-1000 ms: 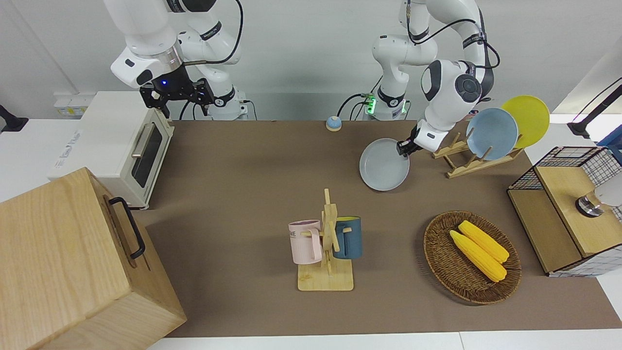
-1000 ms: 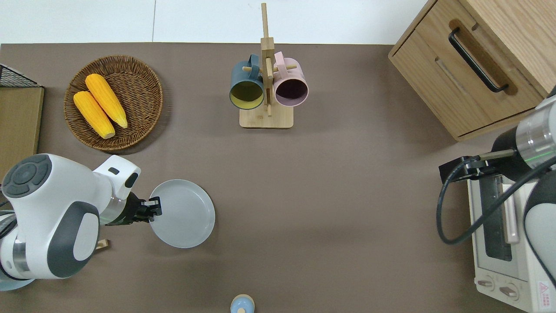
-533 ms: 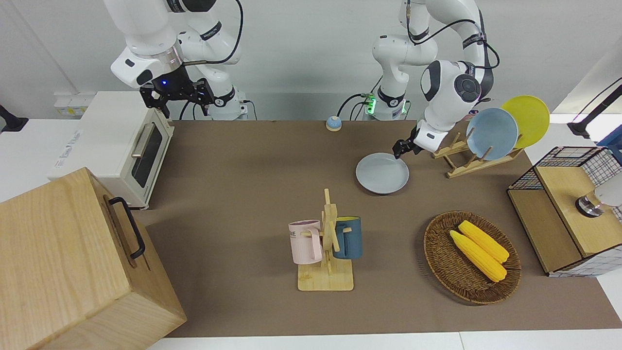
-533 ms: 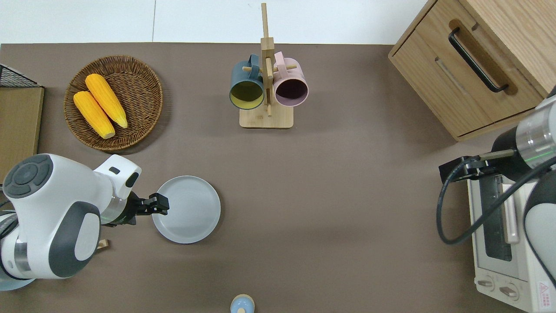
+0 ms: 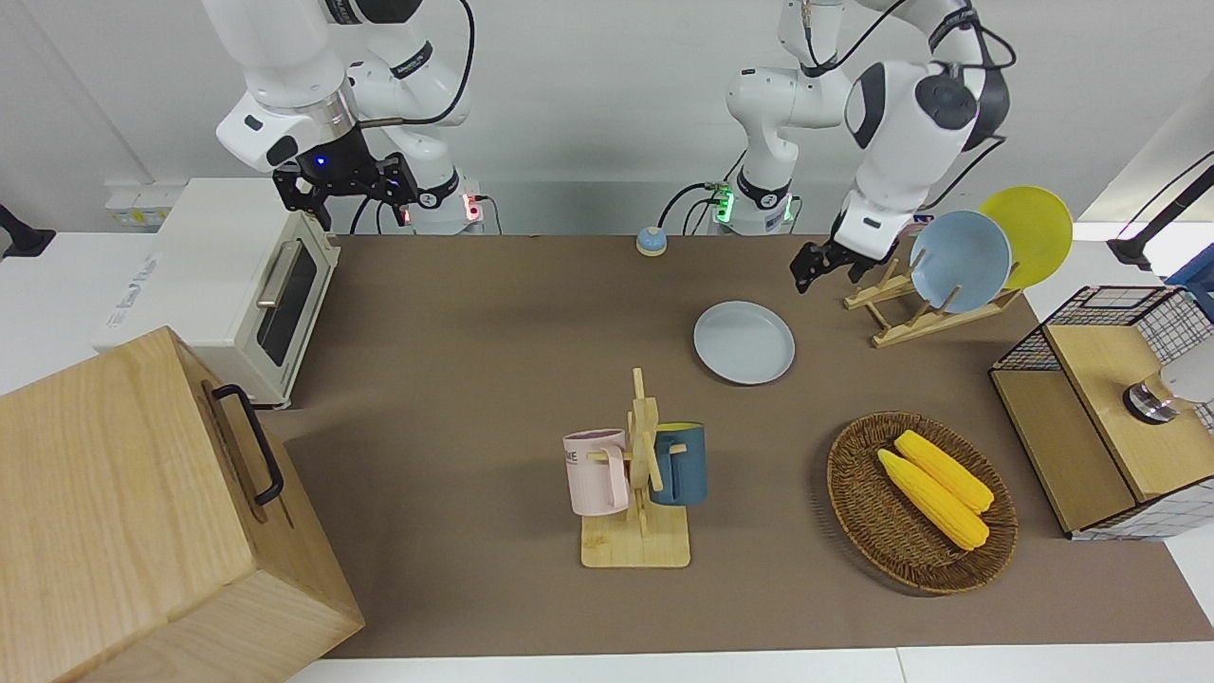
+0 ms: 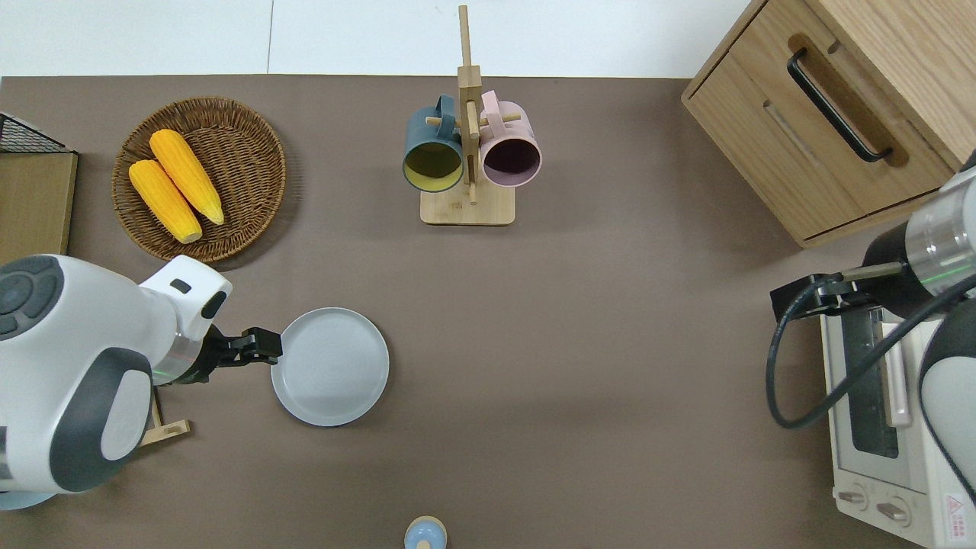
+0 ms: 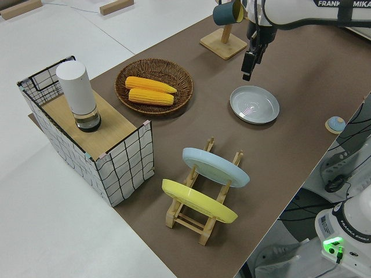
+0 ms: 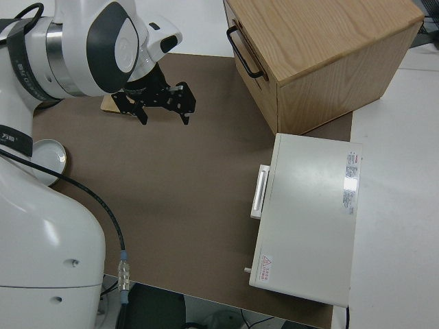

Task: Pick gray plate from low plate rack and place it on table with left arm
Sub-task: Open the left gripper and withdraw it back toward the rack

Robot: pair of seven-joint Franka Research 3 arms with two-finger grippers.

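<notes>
The gray plate (image 5: pixel 744 341) lies flat on the brown table (image 5: pixel 493 360), between the low plate rack (image 5: pixel 910 318) and the table's middle. It also shows in the overhead view (image 6: pixel 329 366) and the left side view (image 7: pixel 254 104). My left gripper (image 5: pixel 808 273) is open and empty, raised in the air. In the overhead view (image 6: pixel 268 353) it is over the plate's rim on the rack's side. The rack (image 7: pixel 197 223) holds a bluer plate (image 5: pixel 960 261) and a yellow plate (image 5: pixel 1029 232). My right gripper (image 8: pixel 164 118) is open and parked.
A mug tree (image 5: pixel 640 474) with two mugs stands farther from the robots than the gray plate. A wicker basket (image 5: pixel 854 512) of corn and a wire crate (image 5: pixel 1110 398) sit toward the left arm's end. A toaster oven (image 5: pixel 247 275) and wooden cabinet (image 5: pixel 123 512) stand at the right arm's end.
The left gripper lowered the tilted gray plate flat onto the table, let go of it, then rose and drew back toward the rack. The right arm has not moved.
</notes>
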